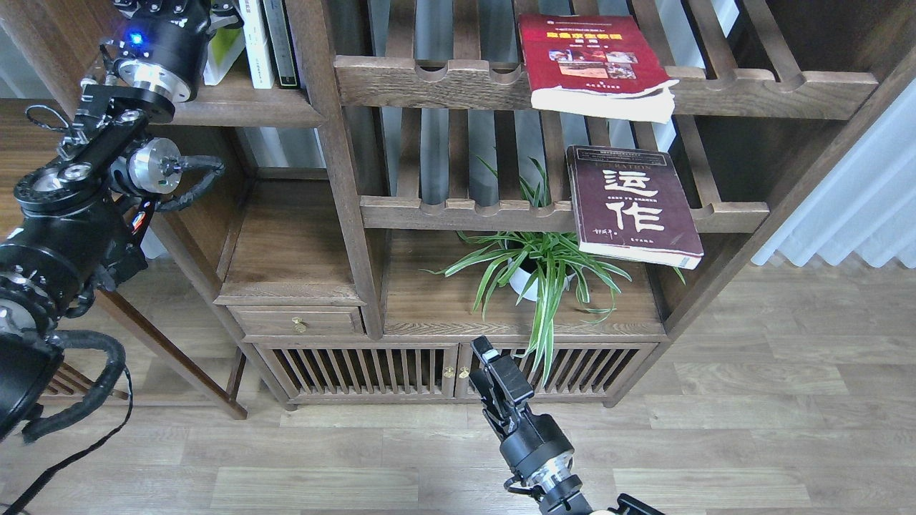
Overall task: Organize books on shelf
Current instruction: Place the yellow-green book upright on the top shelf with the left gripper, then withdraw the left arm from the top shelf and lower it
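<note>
The red book with small photos (594,64) lies flat on the upper slatted rack, its lower edge over the front rail. The dark maroon book with big white characters (633,204) lies flat on the lower slatted rack and also overhangs the rail. A pale yellow-green book (223,54) stands on the solid dark-brown shelf (243,109) at top left, touching my left arm's end. My left gripper (179,7) is cut off by the top edge, so its fingers are hidden. My right gripper (488,355) hangs low in front of the cabinet, holding nothing; its fingers overlap.
A thin white book (256,43) and a dark-spined book (281,43) stand right of the yellow-green book. A potted spider plant (540,268) sits on the cabinet top under the racks. A drawer (297,322) and slatted doors (358,372) lie below.
</note>
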{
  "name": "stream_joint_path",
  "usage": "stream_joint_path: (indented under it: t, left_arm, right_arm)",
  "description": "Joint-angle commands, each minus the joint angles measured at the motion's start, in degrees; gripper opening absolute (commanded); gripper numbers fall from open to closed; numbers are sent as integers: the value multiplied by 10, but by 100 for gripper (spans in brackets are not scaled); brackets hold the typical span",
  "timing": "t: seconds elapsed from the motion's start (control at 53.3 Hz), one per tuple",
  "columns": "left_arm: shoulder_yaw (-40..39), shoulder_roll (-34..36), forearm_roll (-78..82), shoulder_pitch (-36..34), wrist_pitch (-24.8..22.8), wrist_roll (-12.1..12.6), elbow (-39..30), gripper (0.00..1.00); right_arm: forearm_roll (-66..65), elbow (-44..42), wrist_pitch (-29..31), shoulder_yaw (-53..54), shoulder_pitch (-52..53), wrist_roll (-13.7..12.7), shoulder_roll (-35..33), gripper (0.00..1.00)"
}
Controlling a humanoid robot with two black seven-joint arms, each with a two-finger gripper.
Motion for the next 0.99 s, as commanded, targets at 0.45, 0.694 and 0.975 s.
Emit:
stream_joint_path:
  t: [0.45, 0.694, 0.975]
  left_arm:
    - [-61, 5, -1, -22, 3, 0, -92, 25]
    - [-103, 17, -1, -23, 1, 0, -129, 26]
    - [-135, 42, -119, -4, -14, 0, -201, 27]
  right_arm:
    - [-2, -6, 0, 3, 3, 1, 0, 94]
    - [-3, -7, 0, 10, 5, 1, 0, 94]
    - [-1, 6, 0, 29, 18, 2, 0, 94]
